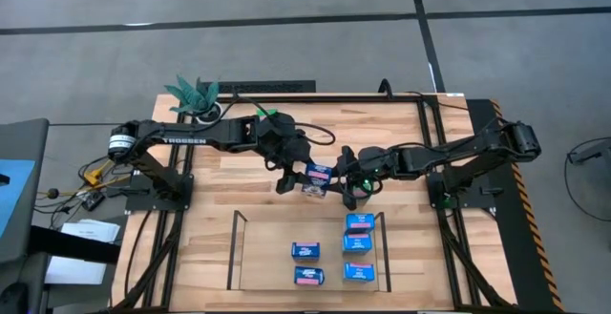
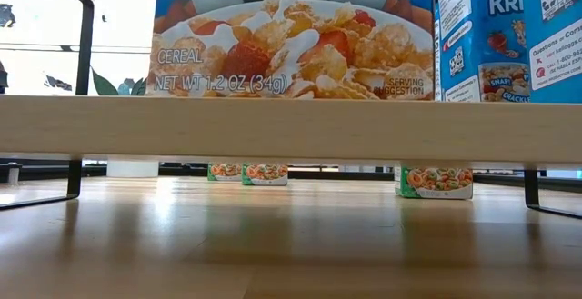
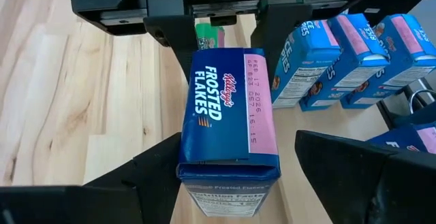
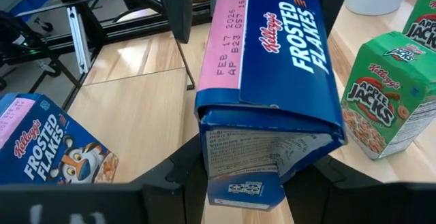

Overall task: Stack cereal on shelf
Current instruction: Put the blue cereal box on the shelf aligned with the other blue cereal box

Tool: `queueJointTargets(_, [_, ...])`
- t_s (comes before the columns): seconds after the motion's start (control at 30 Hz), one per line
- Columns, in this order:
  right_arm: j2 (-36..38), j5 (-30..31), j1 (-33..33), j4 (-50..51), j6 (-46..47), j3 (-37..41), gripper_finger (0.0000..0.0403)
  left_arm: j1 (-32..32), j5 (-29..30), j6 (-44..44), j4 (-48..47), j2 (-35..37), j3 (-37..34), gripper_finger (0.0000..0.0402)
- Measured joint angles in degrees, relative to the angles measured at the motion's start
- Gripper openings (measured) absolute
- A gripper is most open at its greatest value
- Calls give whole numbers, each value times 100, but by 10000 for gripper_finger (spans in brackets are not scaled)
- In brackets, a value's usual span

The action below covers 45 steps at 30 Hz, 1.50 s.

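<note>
**Handover of blue box mid-table, both grippers on it**

Blue cereal box (image 1: 318,176) sits mid-table between the arms, behind the shelf (image 1: 237,257) where five blue boxes (image 1: 358,247) already stand. Right gripper (image 4: 242,183) clamped on its end; left gripper (image 3: 228,169) fingers straddle it, contact unclear. Judgement: only one arm should keep the grip before carrying it to the shelf's free left part, set upright

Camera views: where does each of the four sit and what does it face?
High: overhead, looking down on both arms meeting at a Frosted Flakes box.
Low: table height, in front of the shelf; no arm visible.
Left wrist: its fingers flank that box.
Right wrist: fingers grip the same box from the opposite end.
</note>
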State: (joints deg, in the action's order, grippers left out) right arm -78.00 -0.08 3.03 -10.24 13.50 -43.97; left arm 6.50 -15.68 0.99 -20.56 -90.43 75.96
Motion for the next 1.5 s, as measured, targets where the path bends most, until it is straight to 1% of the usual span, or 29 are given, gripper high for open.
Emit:
queueJointTargets(0.13, [0, -2, 2, -2, 2, 0, 176, 0, 7, -3, -26, 0, 0, 255])
queueJointTargets(0.37, [0, -7, 4, -11, 0, 0, 176, 2, 104, -13, -4, 0, 0, 192])
queueJointTargets(0.53, [0, -7, 4, -9, 2, 0, 177, 2, 133, 2, -2, 0, 0, 170])
queueJointTargets(0.7, [0, -9, 2, -9, 6, 0, 179, 2, 132, 7, -9, 0, 0, 163])
queueJointTargets(1.33, [0, -11, -22, -4, -27, -1, 181, 2, 151, 92, -9, 0, 0, 162])
queueJointTargets(1.43, [0, -12, -55, 2, -35, 0, 194, 1, 200, 93, -9, 0, 0, 162])
queueJointTargets(1.5, [0, -9, -88, 7, -26, 0, 213, 0, 236, 45, -8, 0, 0, 162])
